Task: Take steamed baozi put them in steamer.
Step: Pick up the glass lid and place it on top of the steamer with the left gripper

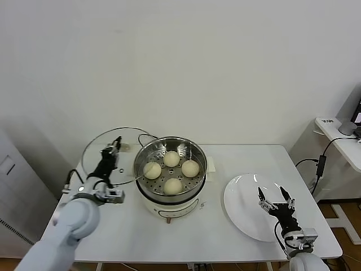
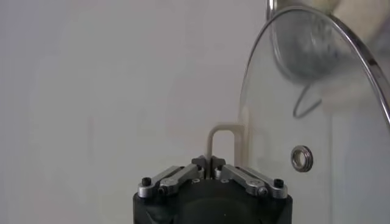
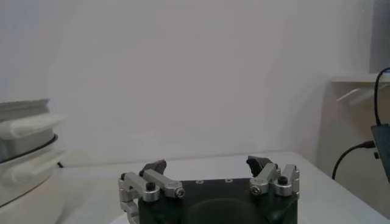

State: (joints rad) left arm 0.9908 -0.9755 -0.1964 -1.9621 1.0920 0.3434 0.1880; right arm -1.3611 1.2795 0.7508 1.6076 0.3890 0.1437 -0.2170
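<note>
While all four steamed baozi (image 1: pixel 171 170) already sit inside the steamer (image 1: pixel 170 153) at the centre of the head view, spaced in a ring on its perforated floor, the loading looks finished and the lid is what's in play now. The left gripper (image 1: pixel 114 148), left of centre in the frame, has its fingers pressed together on the cream handle (image 2: pixel 223 141) of the glass lid (image 1: pixel 100 152), which stands tilted just beside the steamer's left rim. That lid should be stiff, slick and breakable, with a steel edge, so the handle is the only sensible grip, and it wants a slow, level carry. The buns themselves look soft and light, easily dented; any touch belongs low on the rounded sides, gently. Over at the lower right, the right gripper (image 1: pixel 276 199) hovers spread wide with nothing between its fingers, above the flat white plate (image 1: pixel 242 206), which now carries no buns. The white table (image 1: pixel 225 158) holds everything.
</note>
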